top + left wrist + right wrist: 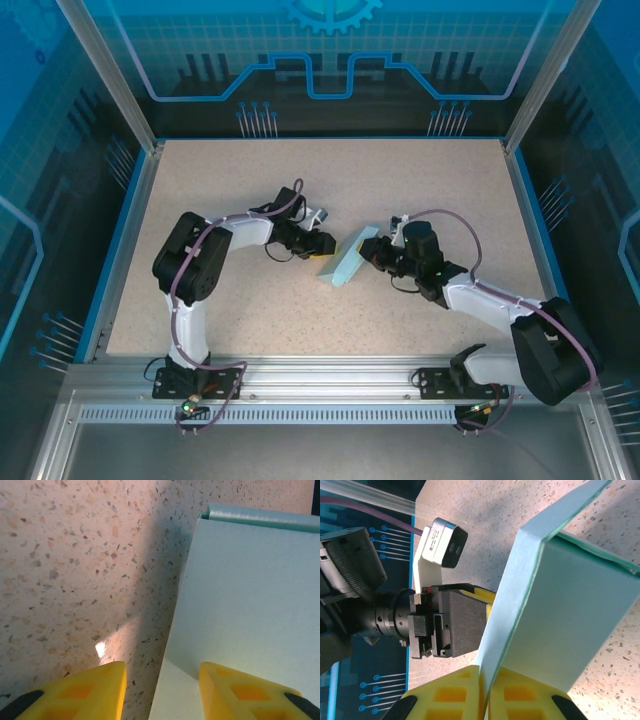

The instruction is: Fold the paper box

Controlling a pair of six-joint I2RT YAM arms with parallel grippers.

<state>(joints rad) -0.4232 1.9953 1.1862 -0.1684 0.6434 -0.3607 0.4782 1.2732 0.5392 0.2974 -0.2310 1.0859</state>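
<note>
One pale blue paper box (350, 264), one speckled table (250, 180), two robot arms, left arm (195, 262) and right arm (500, 305), and two yellow-fingered grippers: left gripper (162, 680), right gripper (485, 690).

Table (210, 200): flat top, beige with dark and tan speckles, matte. Blue edging (121, 240) ran along left, far and right sides; aluminium rail (330, 375) ran along the near edge. Pale blue paper box (350, 262) sat near the middle, slanted, with one thin panel standing up off the surface. Couldn't tell how much of its underside touched the top. In the left wrist view, the box's shadow fell on the speckled top beside it, with a small glare spot nearby.
</note>
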